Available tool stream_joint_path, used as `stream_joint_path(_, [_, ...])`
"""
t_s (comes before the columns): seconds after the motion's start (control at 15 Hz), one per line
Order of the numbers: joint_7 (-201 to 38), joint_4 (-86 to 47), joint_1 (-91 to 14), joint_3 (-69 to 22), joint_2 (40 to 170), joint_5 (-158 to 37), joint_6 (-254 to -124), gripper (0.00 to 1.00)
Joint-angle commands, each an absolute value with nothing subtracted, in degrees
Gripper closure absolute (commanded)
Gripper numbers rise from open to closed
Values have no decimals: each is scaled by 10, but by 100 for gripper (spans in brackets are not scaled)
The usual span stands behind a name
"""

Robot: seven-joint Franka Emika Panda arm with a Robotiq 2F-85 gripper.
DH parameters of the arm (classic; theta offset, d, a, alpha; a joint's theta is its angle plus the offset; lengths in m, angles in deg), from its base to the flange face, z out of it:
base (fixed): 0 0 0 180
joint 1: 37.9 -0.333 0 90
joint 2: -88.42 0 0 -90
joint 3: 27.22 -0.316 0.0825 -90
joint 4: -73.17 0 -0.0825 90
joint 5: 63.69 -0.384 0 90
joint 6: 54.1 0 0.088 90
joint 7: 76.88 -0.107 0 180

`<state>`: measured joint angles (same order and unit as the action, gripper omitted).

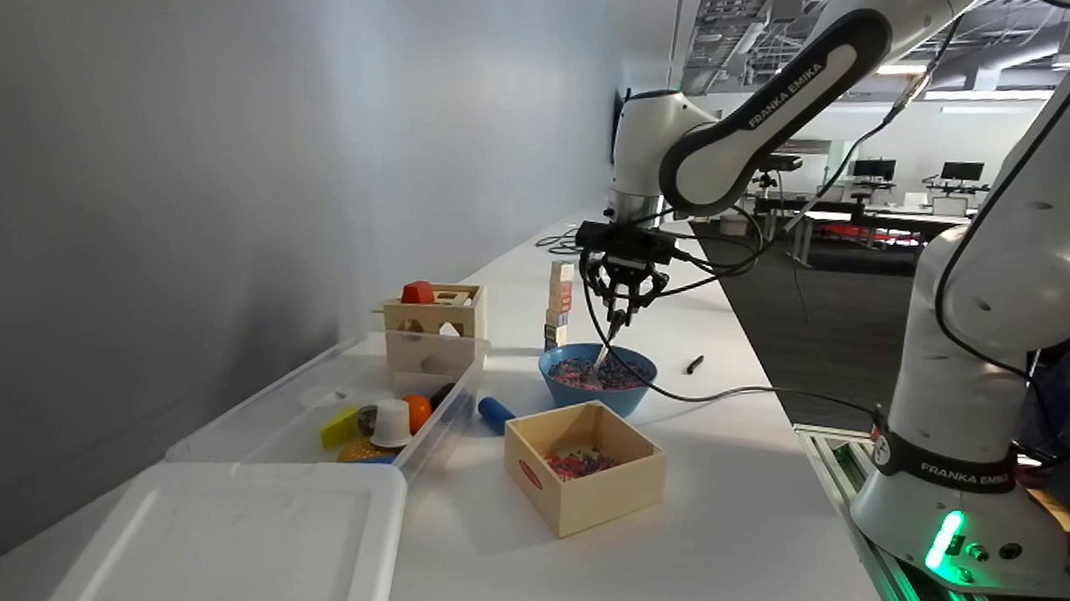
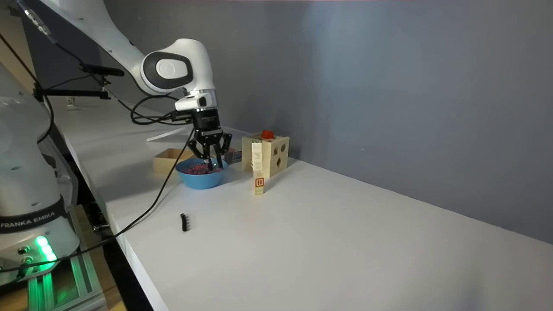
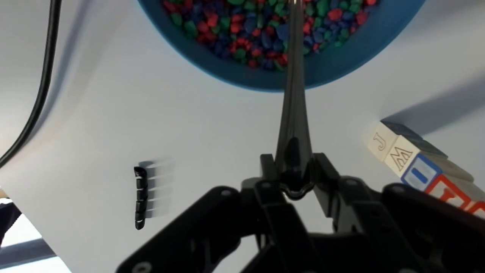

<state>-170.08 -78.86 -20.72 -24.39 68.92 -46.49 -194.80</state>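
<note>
My gripper [image 3: 293, 167] is shut on the end of a shiny metal utensil's handle [image 3: 294, 98]. The utensil slants down into a blue bowl [image 3: 261, 84] of red, blue and green pebbles [image 3: 242, 34]. Its far end is out of frame in the wrist view. In an exterior view the pale utensil [image 1: 603, 355] reaches the pebbles below my gripper [image 1: 623, 316]; its tip is hidden. In an exterior view my gripper [image 2: 216, 164] is over the side of the bowl [image 2: 201, 182] away from the wall.
A tower of letter blocks [image 2: 258, 168] stands beside the bowl, near a wooden shape sorter [image 2: 276, 157]. A wooden box [image 1: 614, 500] holds some pebbles. A clear bin [image 1: 276, 433] of toys, a white lid [image 1: 236, 545], a blue cylinder [image 1: 495, 414], a black ridged piece [image 3: 140, 199] and a cable [image 3: 45, 76] are around.
</note>
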Motion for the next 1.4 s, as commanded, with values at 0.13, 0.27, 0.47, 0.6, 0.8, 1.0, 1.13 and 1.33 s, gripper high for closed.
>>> stream_joint_path(0.13, [-1630,-789,-224,-204,690,-567,-1979,93])
stream_joint_path(0.27, [-1583,-787,-232,-186,690,-623,-1976,93])
stream_joint_path(0.47, [-1512,-785,-242,-163,692,-705,-1971,93])
stream_joint_path(0.6, [-1461,-781,-247,-148,689,-758,-1962,93])
stream_joint_path(0.8, [-1407,-776,-246,-139,690,-813,-1948,93])
stream_joint_path(1.0, [-1374,-766,-237,-134,695,-840,-1919,93])
stream_joint_path(1.13, [-1384,-757,-225,-144,701,-822,-1900,80])
stream_joint_path(1.33, [-1411,-758,-215,-161,704,-800,-1913,39])
